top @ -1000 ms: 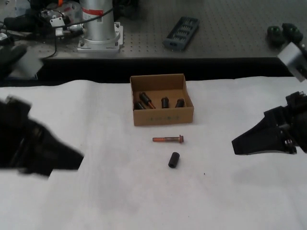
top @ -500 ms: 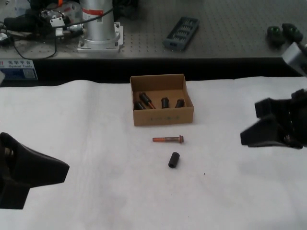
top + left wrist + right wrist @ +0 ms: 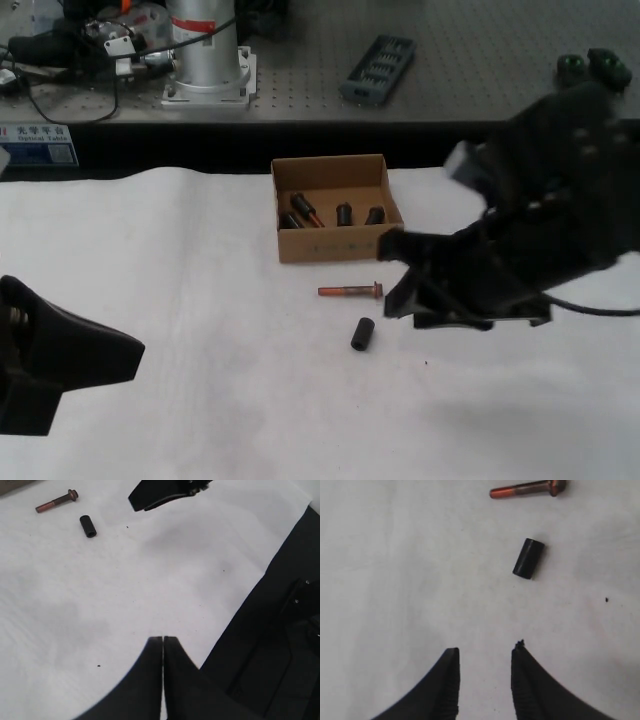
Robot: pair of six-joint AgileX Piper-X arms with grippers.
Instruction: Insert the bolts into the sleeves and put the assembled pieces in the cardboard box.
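we see: white cover point(image 3: 200, 420) in front | grey perforated table point(image 3: 480, 75) behind | silver post point(image 3: 205, 45), cables point(image 3: 45, 48) on it

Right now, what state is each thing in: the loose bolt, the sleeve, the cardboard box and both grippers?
bolt: lying flat on the cloth, not in a sleeve.
sleeve: lying on its side, apart from the bolt, ungripped.
cardboard box: open-topped, with several pieces inside.
left gripper: shut, holding nothing.
right gripper: open, empty, over the cloth near the sleeve.
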